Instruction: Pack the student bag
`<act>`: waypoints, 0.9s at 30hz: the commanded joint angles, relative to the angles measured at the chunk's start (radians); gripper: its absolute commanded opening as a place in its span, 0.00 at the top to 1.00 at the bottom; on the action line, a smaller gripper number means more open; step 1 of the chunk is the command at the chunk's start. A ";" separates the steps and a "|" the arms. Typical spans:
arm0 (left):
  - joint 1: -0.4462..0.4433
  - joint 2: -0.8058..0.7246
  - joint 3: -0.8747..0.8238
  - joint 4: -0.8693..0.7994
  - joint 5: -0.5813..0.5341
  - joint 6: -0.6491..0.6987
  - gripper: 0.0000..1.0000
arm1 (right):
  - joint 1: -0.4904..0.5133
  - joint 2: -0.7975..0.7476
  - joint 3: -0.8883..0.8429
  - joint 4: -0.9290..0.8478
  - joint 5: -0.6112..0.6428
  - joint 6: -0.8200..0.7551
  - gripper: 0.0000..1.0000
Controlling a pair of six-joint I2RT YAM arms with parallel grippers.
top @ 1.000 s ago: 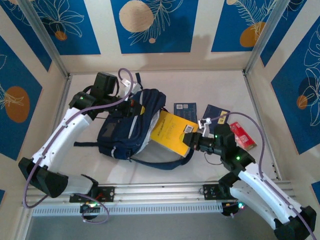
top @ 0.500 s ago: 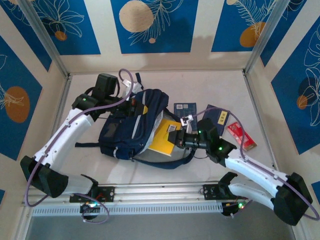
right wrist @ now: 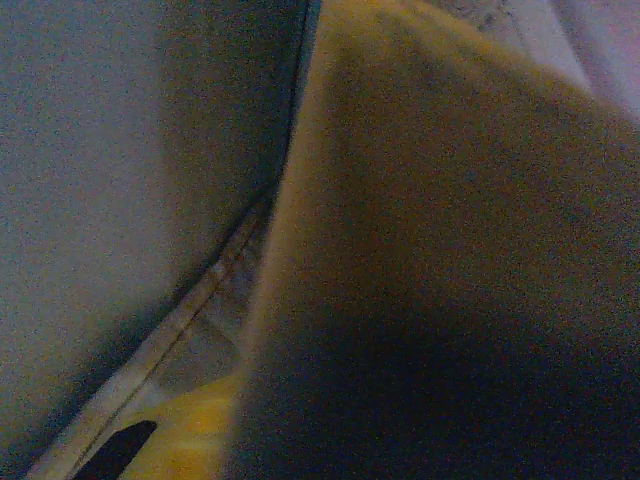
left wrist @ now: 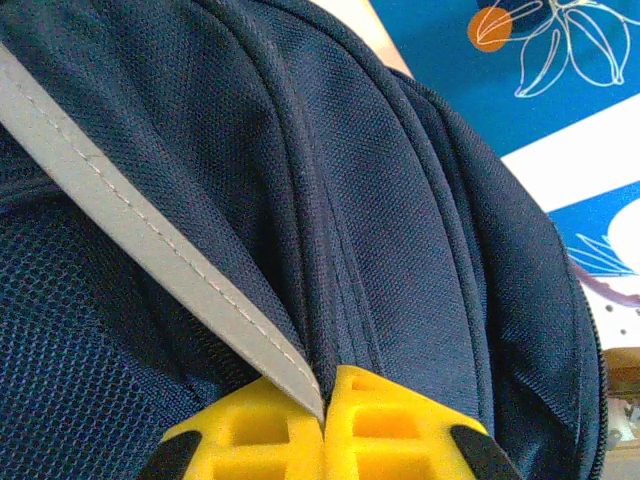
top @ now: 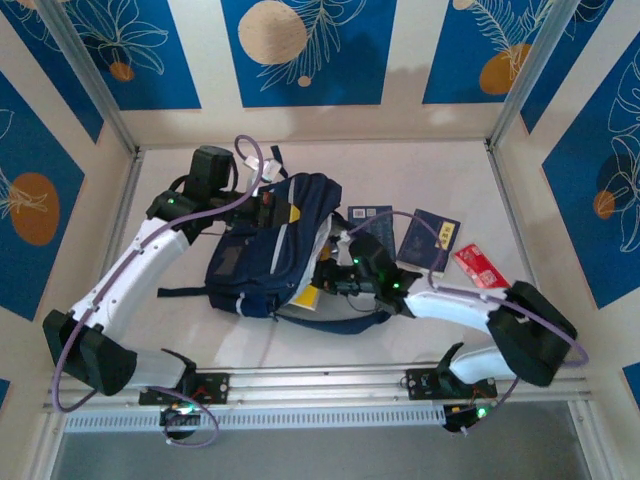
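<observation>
Currently, you are at the insertion step. The student bag [top: 262,258] lies on its side, left of centre on the bench [top: 440,180], mouth facing right. Your left gripper [left wrist: 325,405] is clamped fully shut on the bag's upper edge, holding the mouth up. Your right gripper [top: 325,278], closed narrowly on the yellow book [top: 308,297], sits at the mouth, with the book mostly inside. In my judgement, the next move is to seat the book deeper, then release and withdraw without dragging it out.
</observation>
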 commanded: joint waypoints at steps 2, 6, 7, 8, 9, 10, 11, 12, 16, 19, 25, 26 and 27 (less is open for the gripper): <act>0.009 -0.070 0.028 0.211 0.120 -0.024 1.00 | 0.031 0.172 0.140 0.156 0.054 0.003 1.00; 0.011 -0.067 0.006 0.273 0.137 -0.070 1.00 | 0.067 0.365 0.295 0.208 0.045 0.033 0.94; 0.012 -0.065 0.003 0.285 0.140 -0.082 1.00 | 0.071 0.411 0.326 0.224 0.043 0.046 0.88; 0.015 -0.067 -0.002 0.298 0.141 -0.092 1.00 | 0.072 0.448 0.347 0.239 0.036 0.062 0.82; 0.018 -0.067 -0.008 0.314 0.141 -0.104 1.00 | 0.070 0.482 0.368 0.256 0.021 0.084 0.75; 0.020 -0.067 -0.013 0.325 0.143 -0.113 1.00 | 0.067 0.508 0.379 0.273 0.008 0.103 0.69; 0.026 -0.067 -0.018 0.331 0.142 -0.118 1.00 | 0.066 0.520 0.380 0.288 -0.001 0.112 0.64; 0.030 -0.067 -0.023 0.336 0.139 -0.124 1.00 | 0.064 0.523 0.379 0.300 -0.007 0.114 0.59; 0.057 -0.078 -0.057 0.343 0.106 -0.127 1.00 | 0.055 0.437 0.331 0.274 -0.002 0.030 0.35; 0.085 -0.102 -0.088 0.285 -0.012 -0.078 1.00 | 0.053 0.327 0.279 0.209 0.027 -0.058 0.19; 0.125 -0.167 -0.196 0.241 -0.257 -0.059 1.00 | 0.041 0.131 0.141 0.100 0.133 -0.103 0.14; 0.127 -0.173 -0.211 0.234 -0.286 -0.058 1.00 | 0.040 0.101 0.134 0.048 0.158 -0.117 0.14; 0.128 -0.177 -0.223 0.229 -0.316 -0.062 1.00 | 0.038 0.065 0.130 -0.023 0.187 -0.130 0.14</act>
